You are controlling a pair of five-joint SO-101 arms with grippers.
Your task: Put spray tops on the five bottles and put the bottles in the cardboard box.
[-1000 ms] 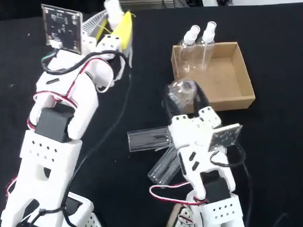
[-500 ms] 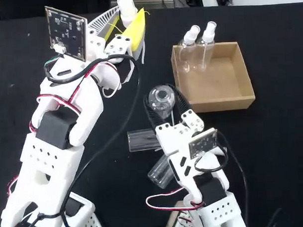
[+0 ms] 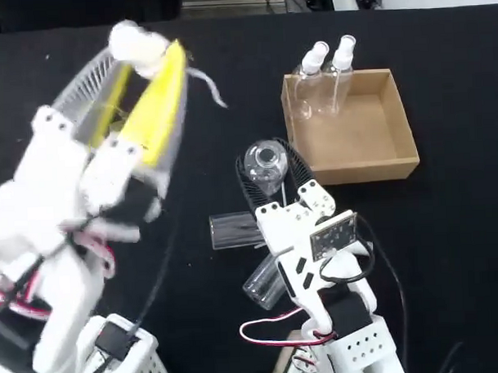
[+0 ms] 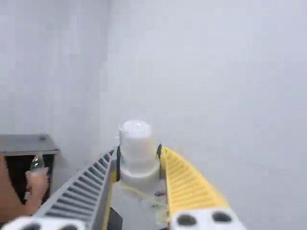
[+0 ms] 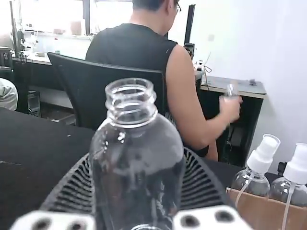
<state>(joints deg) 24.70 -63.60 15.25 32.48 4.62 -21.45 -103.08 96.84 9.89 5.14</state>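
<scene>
We are at the capping step: our right claw [image 3: 264, 153] grips the open bottle [image 3: 265, 168] upright beside the box [image 3: 371, 170]; our left claw [image 3: 142, 59] clamps a spray top [image 3: 136, 39] farther from it. Next, we line top over neck.

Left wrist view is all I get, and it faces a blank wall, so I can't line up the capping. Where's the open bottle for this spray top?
Observer: Away from your spray top: the right hand holds an uncapped bottle roughly upright, just outside the cardboard box.
Operator: How many are boxed?
Observer: Two capped bottles stand against its far wall.
Operator: Any others?
Observer: Two more bottles lie on the table by the right arm, necks hidden.
</scene>
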